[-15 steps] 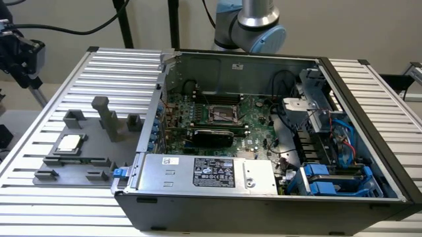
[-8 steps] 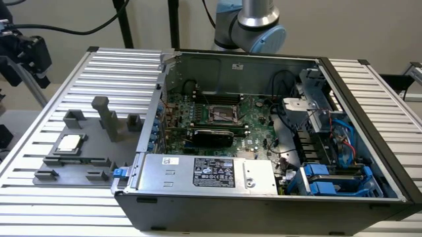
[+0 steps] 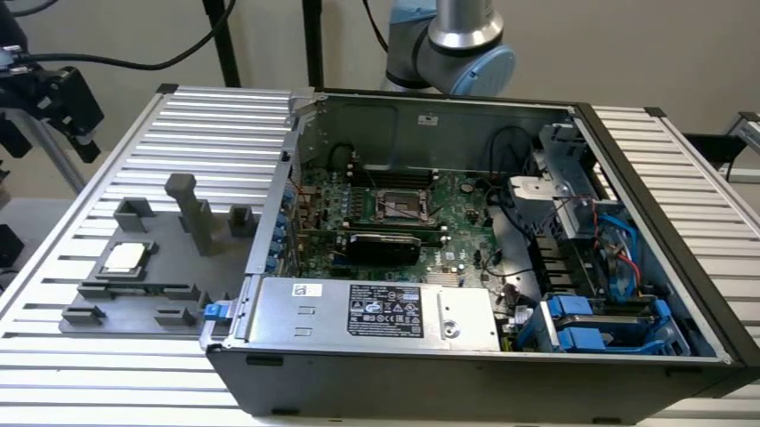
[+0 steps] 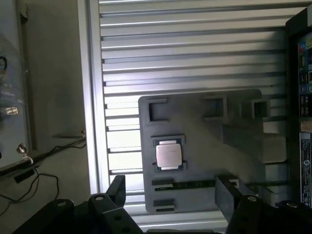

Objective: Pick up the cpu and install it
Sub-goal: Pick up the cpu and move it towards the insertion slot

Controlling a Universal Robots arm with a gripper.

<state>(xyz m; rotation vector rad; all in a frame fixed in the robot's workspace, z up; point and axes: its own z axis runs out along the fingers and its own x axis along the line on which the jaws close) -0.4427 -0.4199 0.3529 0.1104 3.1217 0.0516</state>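
The cpu (image 3: pixel 125 258) is a small square chip with a silver top plate, lying flat in a recess of the grey plastic holder (image 3: pixel 166 271) on the slatted table, at the exterior view's left of the open computer case. In the wrist view the cpu (image 4: pixel 169 155) lies well below my gripper (image 4: pixel 170 189), whose two dark fingers (image 4: pixel 117 187) stand wide apart with nothing between them. The dark metal-framed socket (image 3: pixel 404 203) sits in the middle of the motherboard inside the case.
The open computer case (image 3: pixel 475 356) holds a power supply (image 3: pixel 380 311) in front, cables and blue drive bays (image 3: pixel 594 325) at the exterior view's right. Grey upright blocks (image 3: pixel 184 209) rise from the holder. The arm's joint (image 3: pixel 464 44) hangs above the case's back wall.
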